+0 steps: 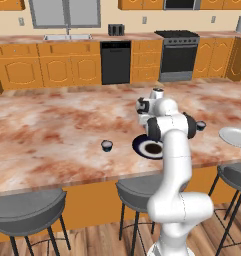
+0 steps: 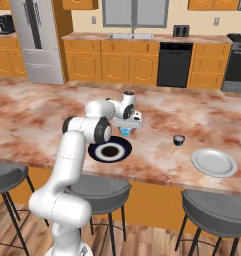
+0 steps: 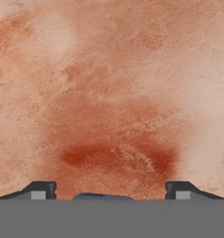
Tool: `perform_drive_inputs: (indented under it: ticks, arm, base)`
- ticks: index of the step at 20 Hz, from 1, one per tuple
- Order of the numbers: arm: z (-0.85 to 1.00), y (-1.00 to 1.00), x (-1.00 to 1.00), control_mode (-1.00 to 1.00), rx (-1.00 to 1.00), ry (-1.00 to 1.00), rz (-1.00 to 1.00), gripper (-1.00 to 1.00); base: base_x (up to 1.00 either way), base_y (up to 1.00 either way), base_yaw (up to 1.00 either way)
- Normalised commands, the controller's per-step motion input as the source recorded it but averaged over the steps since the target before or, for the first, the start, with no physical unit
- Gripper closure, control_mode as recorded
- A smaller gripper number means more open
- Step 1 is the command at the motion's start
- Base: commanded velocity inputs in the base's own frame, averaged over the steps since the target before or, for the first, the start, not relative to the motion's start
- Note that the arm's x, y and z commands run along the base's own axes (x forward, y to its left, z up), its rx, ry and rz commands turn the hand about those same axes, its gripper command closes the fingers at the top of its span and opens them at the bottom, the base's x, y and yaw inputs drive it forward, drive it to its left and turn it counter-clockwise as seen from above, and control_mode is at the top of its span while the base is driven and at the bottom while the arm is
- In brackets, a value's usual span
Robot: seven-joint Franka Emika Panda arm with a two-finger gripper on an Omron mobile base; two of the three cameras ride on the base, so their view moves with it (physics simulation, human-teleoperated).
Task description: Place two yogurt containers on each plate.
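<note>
Counter of pink marble carries, left to right, the black-navy plate, the gripper just behind it open over a pale blue yogurt cup, a dark round yogurt cup, and the grey plate.

Two plates sit on the counter: one dark plate and one grey plate. Three yogurt containers show: two dark cups and one blue cup. Three stools line the counter's near edge.
</note>
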Motion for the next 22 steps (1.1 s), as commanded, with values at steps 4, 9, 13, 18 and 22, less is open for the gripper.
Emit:
perform_drive_inputs:
  ticks: [4, 9, 13, 18, 22]
  arm:
    - [-0.14, 0.0, -0.07, -1.0, 0.0, 0.01, 0.0, 1.0]
    - [0.17, 0.0, -0.28, -1.0, 0.0, 0.0, -0.01, 1.0]
    - [0.75, -0.05, -0.62, -1.0, 0.0, 0.0, -0.04, 1.0]
    - [0.39, 0.01, -0.91, -1.0, 0.0, 0.0, -0.04, 1.0]
    - [0.0, 0.15, -1.0, -1.0, 0.0, -0.03, 0.0, 1.0]
  base:
    - [0.0, 0.0, 0.0]
    - [0.0, 0.0, 0.0]
    - [0.0, 0.0, 0.0]
    - [0.0, 0.0, 0.0]
    - [0.0, 0.0, 0.0]
